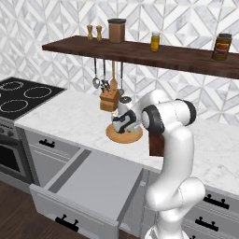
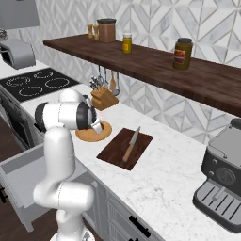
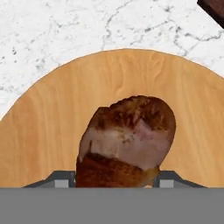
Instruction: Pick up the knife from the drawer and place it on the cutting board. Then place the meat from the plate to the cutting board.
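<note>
Closing on the meat (image 3: 127, 140) in the hand view, fingertips (image 3: 61, 179) flanking its near end on the plate (image 3: 52, 127), grip not yet surely made, so cannot tell; squeeze square, then lift straight above the rim; seen from the left base view, gripper (image 1: 122, 125) low over the plate, drawer (image 1: 88, 186) open below; from the right base view, knife (image 2: 131, 144) lying on the cutting board (image 2: 113, 153) beside the plate, bare wood near its closer edge for setting down.
</note>
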